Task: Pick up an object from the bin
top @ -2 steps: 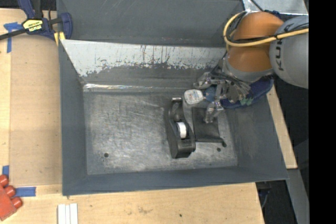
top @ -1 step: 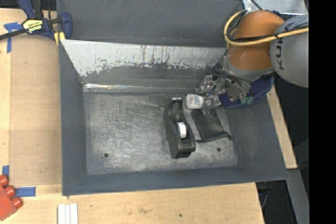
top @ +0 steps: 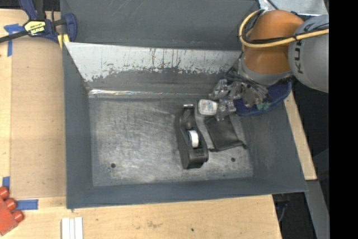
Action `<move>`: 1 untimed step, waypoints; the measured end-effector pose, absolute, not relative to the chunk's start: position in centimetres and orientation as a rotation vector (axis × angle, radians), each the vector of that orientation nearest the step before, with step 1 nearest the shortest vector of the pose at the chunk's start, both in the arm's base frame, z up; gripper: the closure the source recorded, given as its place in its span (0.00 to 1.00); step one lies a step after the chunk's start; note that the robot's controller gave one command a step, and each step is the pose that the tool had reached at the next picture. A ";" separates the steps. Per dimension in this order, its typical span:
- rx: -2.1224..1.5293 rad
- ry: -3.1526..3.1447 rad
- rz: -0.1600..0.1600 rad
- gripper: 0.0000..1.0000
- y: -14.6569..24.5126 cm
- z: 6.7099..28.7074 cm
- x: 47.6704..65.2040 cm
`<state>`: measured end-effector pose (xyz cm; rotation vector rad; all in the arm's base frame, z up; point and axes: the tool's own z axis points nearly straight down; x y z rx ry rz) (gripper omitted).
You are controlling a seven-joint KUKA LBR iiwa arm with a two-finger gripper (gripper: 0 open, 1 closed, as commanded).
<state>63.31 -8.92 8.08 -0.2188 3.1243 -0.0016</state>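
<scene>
My gripper (top: 219, 102) hangs low over the bin's right half, near the back wall. Just in front of it and to its left lies a black tape dispenser (top: 190, 143) with a white roll in it, lengthwise front to back. The dispenser's far end lies close under the gripper's metal parts; whether they touch I cannot tell. A dark flat piece (top: 226, 134) lies on the floor right beside the dispenser, in front of the gripper.
The arm with its orange cover reaches in over the bin's right wall. A blue rounded shape (top: 265, 103) shows under that cover, against the right wall. The left half of the bin floor is bare, scuffed metal.
</scene>
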 end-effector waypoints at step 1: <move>-0.218 3.125 -0.003 1.00 -9.0 12.0 63.5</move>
